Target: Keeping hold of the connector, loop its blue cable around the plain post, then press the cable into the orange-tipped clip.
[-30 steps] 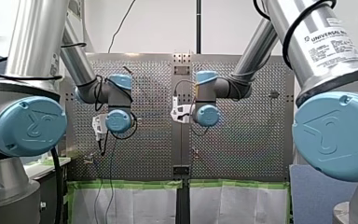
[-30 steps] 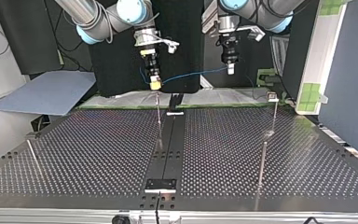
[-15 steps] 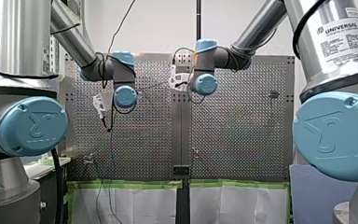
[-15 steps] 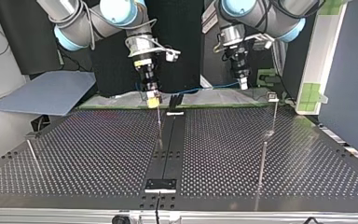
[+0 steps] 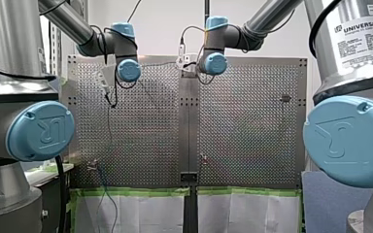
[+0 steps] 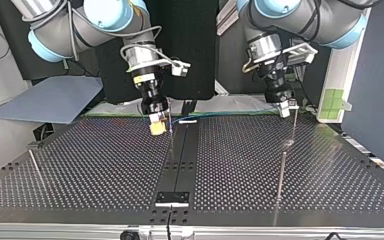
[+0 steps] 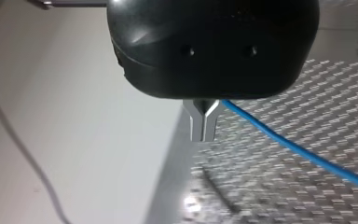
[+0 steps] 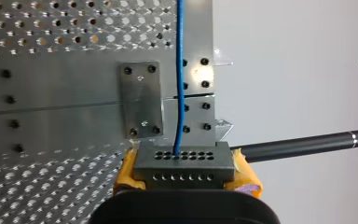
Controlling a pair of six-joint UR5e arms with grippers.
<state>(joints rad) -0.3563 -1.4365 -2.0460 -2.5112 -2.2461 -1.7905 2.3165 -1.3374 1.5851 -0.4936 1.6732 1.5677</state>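
- Right gripper [image 8: 184, 175]: yellow pads clamped on connector [image 8: 182, 163], seen in wrist view, pads also in top view; cable [image 8: 180, 70] runs ahead over table [image 8: 51, 46]
- Left gripper [image 7: 204, 128]: metal fingers pinched together on cable; top view too small to confirm

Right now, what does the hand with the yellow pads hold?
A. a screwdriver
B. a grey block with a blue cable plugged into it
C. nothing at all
B: in the right wrist view, the right hand has its yellow pads clamped on either side of the grey block, and the blue cable runs out of one of the block's holes.
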